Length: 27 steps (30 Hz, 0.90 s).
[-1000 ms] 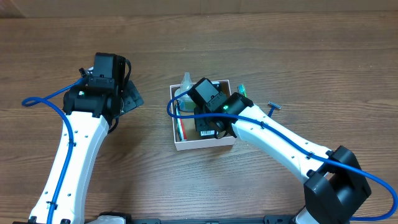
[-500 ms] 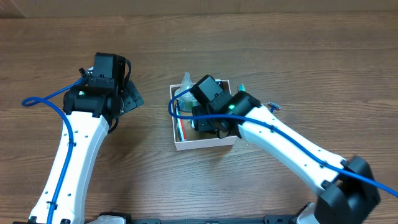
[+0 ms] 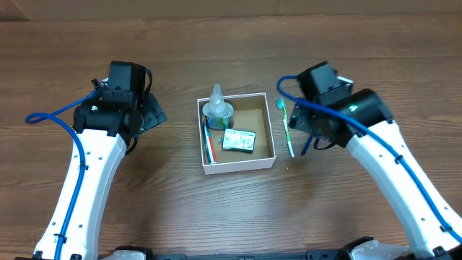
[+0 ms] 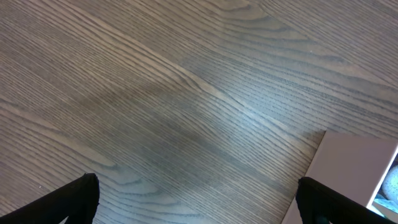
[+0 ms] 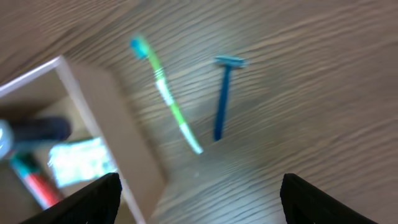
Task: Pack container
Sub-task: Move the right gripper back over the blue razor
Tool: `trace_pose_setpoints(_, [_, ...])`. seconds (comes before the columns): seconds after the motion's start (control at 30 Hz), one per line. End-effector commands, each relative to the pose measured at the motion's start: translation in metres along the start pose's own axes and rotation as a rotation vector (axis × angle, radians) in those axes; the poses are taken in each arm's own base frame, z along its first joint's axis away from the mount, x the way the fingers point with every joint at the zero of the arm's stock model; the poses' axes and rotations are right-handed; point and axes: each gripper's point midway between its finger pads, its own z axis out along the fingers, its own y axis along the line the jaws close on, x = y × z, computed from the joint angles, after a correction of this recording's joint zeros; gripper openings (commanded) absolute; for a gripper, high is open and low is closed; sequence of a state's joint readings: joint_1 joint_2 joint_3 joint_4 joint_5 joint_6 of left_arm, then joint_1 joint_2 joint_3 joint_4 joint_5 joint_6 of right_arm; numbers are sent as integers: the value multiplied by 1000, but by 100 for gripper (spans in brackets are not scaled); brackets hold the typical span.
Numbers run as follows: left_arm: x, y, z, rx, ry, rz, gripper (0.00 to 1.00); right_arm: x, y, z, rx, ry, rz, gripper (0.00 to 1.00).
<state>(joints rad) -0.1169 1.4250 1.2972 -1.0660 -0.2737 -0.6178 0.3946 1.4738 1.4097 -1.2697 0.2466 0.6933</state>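
Note:
The container (image 3: 238, 167), a shallow white box with a brown inside, sits mid-table. It holds a clear bottle of green liquid (image 3: 216, 110), a red tube (image 3: 209, 148) and a pale green packet (image 3: 240, 141). A green toothbrush (image 3: 286, 130) and a blue razor (image 3: 304, 144) lie on the table just right of it. My right gripper (image 3: 315, 130) hovers above these two, open and empty. The right wrist view shows the toothbrush (image 5: 166, 99), the razor (image 5: 222, 99) and the box wall (image 5: 115, 124) ahead of the open jaws (image 5: 199, 199). My left gripper (image 3: 148, 112) is open and empty, left of the box.
The left wrist view shows bare wood between the open jaws (image 4: 199, 205) and a corner of the box (image 4: 348, 162) at the lower right. Blue cables loop beside both arms. The wooden table (image 3: 231, 209) extends on all sides of the box.
My right arm has pulled out of the box and swung right, over the toothbrush and razor. The packet now lies uncovered in the box. The left arm has not moved.

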Motion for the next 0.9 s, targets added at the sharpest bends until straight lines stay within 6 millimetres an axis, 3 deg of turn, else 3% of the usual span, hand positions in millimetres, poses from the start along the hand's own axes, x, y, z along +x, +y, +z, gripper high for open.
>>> trace_pose_setpoints(0.0, [-5,-1,-3,3,-15,16,100,-6,-21,21,67,13,64,84])
trace_pose_setpoints(0.4, [-5,-1,-3,3,-15,17,100,19,-31,98,69,1,89,81])
trace_pose_setpoints(0.87, [-5,-1,-3,3,-15,17,100,40,-36,168,116,99,108,78])
